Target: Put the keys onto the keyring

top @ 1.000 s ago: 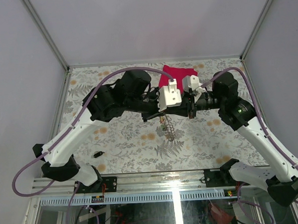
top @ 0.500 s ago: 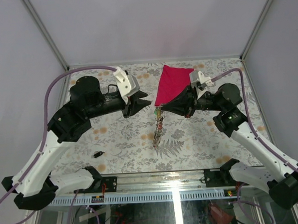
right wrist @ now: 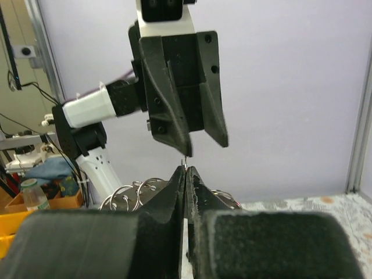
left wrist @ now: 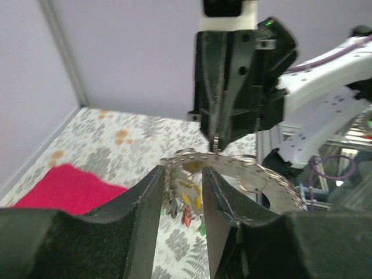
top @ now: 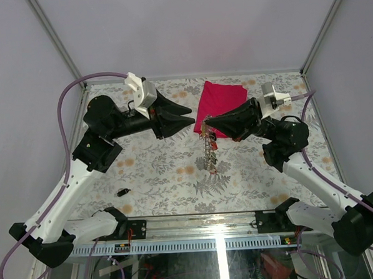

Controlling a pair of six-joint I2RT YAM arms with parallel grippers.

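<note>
Top external: right pincer (top: 205, 122) clamps keyring (left wrist: 264, 174) aloft; left pincer (top: 193, 114) splayed nearby, apart.

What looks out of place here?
One small dark item lies alone on the floral-patterned table near the left arm's base, far from the coloured-head keys dangling off the flat grey metal keyring held in the right end effector. Possibly a stray key; too small to tell.
</note>
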